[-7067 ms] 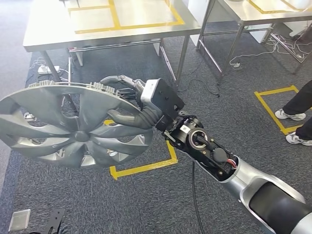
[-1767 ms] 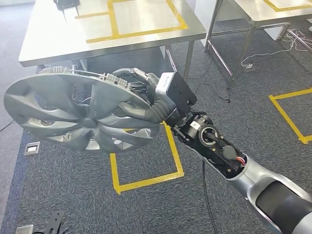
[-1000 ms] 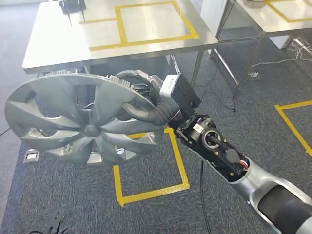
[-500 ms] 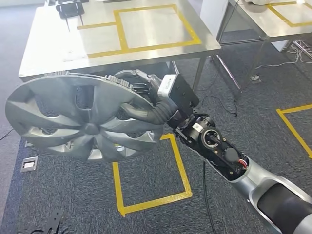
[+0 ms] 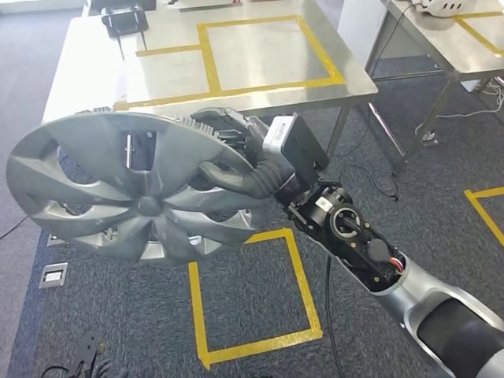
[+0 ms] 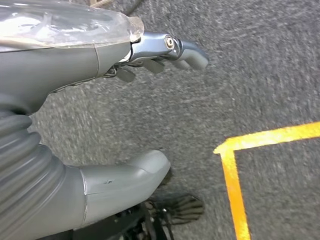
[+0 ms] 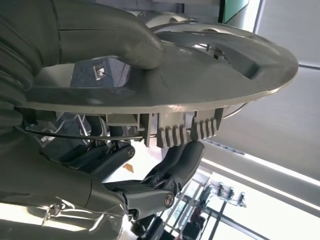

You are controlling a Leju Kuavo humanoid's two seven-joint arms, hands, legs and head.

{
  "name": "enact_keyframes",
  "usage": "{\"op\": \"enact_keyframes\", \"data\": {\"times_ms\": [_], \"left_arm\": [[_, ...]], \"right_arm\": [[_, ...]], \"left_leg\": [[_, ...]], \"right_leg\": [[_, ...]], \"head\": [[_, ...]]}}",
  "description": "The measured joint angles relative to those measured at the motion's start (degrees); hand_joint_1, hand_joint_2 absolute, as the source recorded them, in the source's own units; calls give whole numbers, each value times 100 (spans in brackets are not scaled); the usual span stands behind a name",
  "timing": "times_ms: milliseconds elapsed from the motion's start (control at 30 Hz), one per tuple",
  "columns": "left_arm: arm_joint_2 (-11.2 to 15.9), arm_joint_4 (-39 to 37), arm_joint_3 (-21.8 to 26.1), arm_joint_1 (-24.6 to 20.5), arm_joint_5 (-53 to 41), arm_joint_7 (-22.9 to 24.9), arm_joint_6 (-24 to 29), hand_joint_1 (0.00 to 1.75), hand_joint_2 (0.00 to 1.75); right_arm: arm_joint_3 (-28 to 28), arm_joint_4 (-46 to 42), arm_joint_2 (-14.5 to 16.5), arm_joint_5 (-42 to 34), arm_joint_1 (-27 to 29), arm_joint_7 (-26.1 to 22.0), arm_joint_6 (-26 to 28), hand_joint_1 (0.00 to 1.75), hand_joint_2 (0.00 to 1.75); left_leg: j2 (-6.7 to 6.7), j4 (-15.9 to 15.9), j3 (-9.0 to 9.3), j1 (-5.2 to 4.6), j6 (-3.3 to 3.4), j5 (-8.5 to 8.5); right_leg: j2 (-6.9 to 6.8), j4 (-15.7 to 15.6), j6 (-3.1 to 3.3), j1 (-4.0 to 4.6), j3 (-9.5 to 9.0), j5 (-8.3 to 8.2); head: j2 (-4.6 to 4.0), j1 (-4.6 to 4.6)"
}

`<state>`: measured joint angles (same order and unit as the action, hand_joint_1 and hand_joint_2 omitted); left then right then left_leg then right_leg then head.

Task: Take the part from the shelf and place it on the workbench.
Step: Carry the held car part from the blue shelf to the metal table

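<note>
The part is a large silver wheel cover (image 5: 127,189) with curved spokes, held in the air, tilted, left of centre in the head view. My right hand (image 5: 241,161) grips its right rim, thumb across the spoked face and fingers behind the clipped edge. The right wrist view shows the wheel cover (image 7: 196,75) edge-on, pinched between the thumb above and my fingers (image 7: 177,160) under its clips. The steel workbench (image 5: 172,75) with yellow tape rectangles stands just beyond the cover. My left hand (image 6: 113,110) hangs over the carpet, fingers apart, holding nothing.
A black object (image 5: 124,21) sits at the workbench's far left corner. A second steel table (image 5: 439,35) stands to the right, with cables on the floor beneath. Yellow tape squares (image 5: 255,299) mark the grey carpet. A small floor socket plate (image 5: 52,275) lies at the left.
The camera has moved toward the workbench, which now looms closer and larger. The wheel cover stays in my right hand's grip, its far rim now near the bench's front edge.
</note>
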<state>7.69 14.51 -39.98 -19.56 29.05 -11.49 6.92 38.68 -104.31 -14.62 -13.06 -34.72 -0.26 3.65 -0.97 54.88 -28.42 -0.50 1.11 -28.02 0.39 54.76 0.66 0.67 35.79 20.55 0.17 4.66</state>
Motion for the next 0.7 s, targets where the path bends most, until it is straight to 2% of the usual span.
{"op": "enact_keyframes", "data": {"times_ms": [67,100,133,200,233,267,300,333,367,433,467,567,600,633,700], "left_arm": [[-1,1,0,-15,-2,-1,-1,0,175],[-3,2,-1,-24,-2,-1,-1,0,175],[-5,2,-1,-27,-1,-1,-1,0,175],[-5,1,-2,-17,-1,-1,1,0,175],[-4,0,-1,-6,-1,-1,1,0,175],[-2,0,-1,3,-1,-1,1,0,175],[1,0,-1,6,-1,-1,1,0,175],[4,0,0,5,-1,-1,1,0,175],[7,0,0,3,-1,-1,1,0,175],[15,0,0,-5,0,-1,1,0,175],[16,0,0,-6,0,0,1,0,175],[10,1,-1,-19,-7,0,1,0,175],[7,2,-1,-29,-14,-1,1,0,175],[5,2,0,-40,-23,0,-2,0,175],[3,2,0,-55,-43,0,-15,0,175]], "right_arm": [[-9,-23,-1,7,-2,2,-3,175,175],[-13,-28,-2,11,-4,2,-4,175,175],[-16,-30,-2,12,-3,2,-3,175,175],[-19,-32,-2,12,4,-1,-3,175,175],[-19,-32,-2,11,9,-1,-3,175,175],[-19,-32,-2,12,11,2,-3,175,175],[-19,-32,-2,13,13,4,-3,175,175],[-19,-32,-2,13,13,5,-3,175,175],[-20,-32,-2,13,11,4,-4,175,175],[-25,-33,-2,13,3,3,-4,175,175],[-29,-34,-2,13,1,1,-5,175,175],[-40,-36,-3,21,6,-1,-10,175,175],[-44,-37,-4,26,5,1,-11,175,175],[-51,-37,-5,33,6,2,-11,175,175],[-77,-38,-7,61,24,8,-7,175,175]], "left_leg": [[17,186,-60,16,-51,-12],[25,439,-202,26,-81,-46],[34,806,-430,42,-110,-113],[40,1545,-970,75,-173,-359],[43,1726,-1172,93,-199,-450],[46,1708,-1281,109,-220,-444],[50,1484,-1281,124,-231,-306],[57,1097,-1189,136,-235,-38],[68,656,-1071,144,-232,298],[89,88,-891,126,-186,698],[90,-5,-863,115,-149,756],[74,-34,-753,109,-28,717],[73,-42,-699,108,8,691],[70,-49,-651,107,36,663],[69,-48,-575,92,69,588]], "right_leg": [[2,-65,47,-16,-101,16],[3,-87,69,-28,-159,37],[1,-99,87,-36,-203,68],[1,-100,104,-46,-289,155],[4,-100,99,-51,-342,205],[8,-99,89,-58,-405,259],[11,-99,74,-65,-476,316],[13,-98,55,-71,-553,376],[14,-95,30,-70,-618,437],[22,-93,-34,-62,-700,547],[27,-76,-74,-58,-722,576],[23,62,-172,-71,-728,648],[16,261,-186,-79,-636,722],[9,583,-201,-88,-468,836],[4,1388,-227,-92,2,1144]], "head": [[0,8],[0,5],[0,-1],[0,-11],[0,-12],[0,-13],[0,-13],[0,-13],[0,-17],[0,-27],[0,-32],[-1,-15],[-1,-3],[-1,8],[0,31]]}}
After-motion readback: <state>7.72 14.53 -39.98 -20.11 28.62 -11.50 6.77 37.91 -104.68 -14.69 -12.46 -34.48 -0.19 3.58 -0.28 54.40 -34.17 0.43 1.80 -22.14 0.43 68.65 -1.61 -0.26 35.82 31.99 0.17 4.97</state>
